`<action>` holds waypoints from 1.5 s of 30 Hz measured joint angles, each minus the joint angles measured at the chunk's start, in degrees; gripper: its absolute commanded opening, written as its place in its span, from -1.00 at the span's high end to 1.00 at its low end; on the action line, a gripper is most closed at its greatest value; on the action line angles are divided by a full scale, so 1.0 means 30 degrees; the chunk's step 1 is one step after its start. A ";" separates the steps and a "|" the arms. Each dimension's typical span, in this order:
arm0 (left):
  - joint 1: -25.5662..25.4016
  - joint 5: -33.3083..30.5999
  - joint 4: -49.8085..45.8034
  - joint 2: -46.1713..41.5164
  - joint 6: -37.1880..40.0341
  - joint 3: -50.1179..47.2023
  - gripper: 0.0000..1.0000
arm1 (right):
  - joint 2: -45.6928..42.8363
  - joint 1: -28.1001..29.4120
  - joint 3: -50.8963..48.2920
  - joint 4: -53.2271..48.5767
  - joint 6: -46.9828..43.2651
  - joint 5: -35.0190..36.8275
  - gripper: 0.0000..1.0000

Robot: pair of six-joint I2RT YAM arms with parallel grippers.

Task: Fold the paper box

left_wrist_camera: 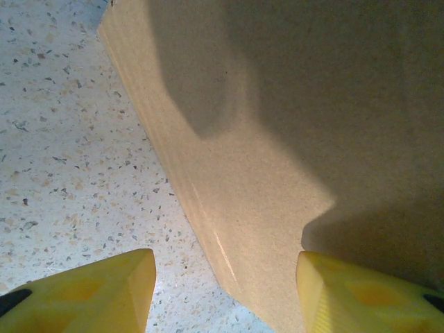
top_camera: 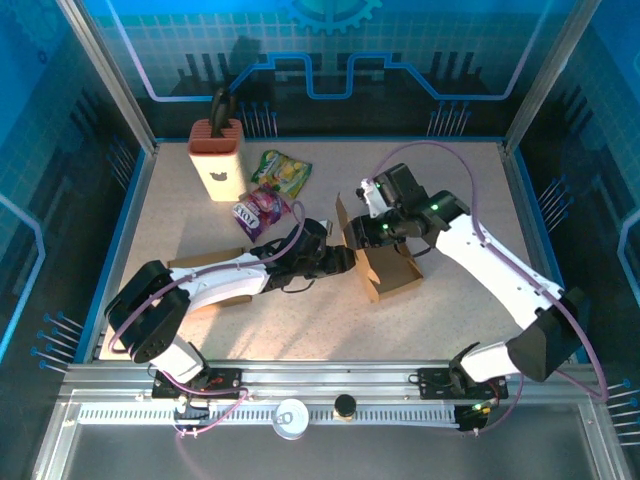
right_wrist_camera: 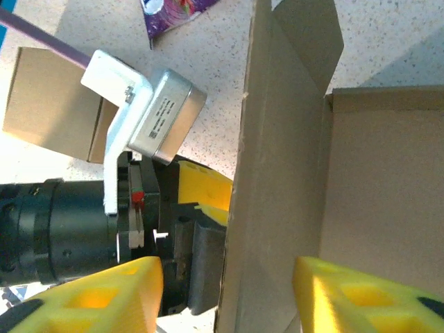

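The paper box (top_camera: 388, 268) is brown cardboard and lies open at the table's centre, with one flap (top_camera: 343, 222) standing up on its left side. My left gripper (top_camera: 345, 259) is at the box's left wall. In the left wrist view that wall (left_wrist_camera: 291, 139) runs down between the yellow fingers (left_wrist_camera: 97, 295); the left gripper (left_wrist_camera: 225, 295) is open, and the left finger is clear of the card. My right gripper (top_camera: 376, 236) hovers over the same wall. It (right_wrist_camera: 227, 298) is open and straddles the upright flap (right_wrist_camera: 277, 159), with a gap on the left side.
A white and red-brown block (top_camera: 217, 155) stands at the back left. Next to it lie a green snack bag (top_camera: 281, 172) and a purple one (top_camera: 258, 211). A second flat cardboard piece (top_camera: 205, 272) lies under my left arm. Blue walls ring the table.
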 measured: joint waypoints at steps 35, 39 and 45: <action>-0.2361 -0.4386 -0.5821 -0.9005 0.5362 -0.1399 -0.27 | -0.0073 0.1654 0.0466 -0.2382 2.3576 1.3194 1.00; -0.4262 -0.5333 -0.5355 -0.8735 0.6965 -0.1457 -0.33 | 0.0517 0.1647 0.0823 -0.3322 2.5135 1.3376 1.00; -0.4969 -0.6229 -0.4597 -0.6470 0.8845 -0.1333 -0.36 | 0.0780 0.1647 0.0874 -0.3606 2.5813 1.3384 1.00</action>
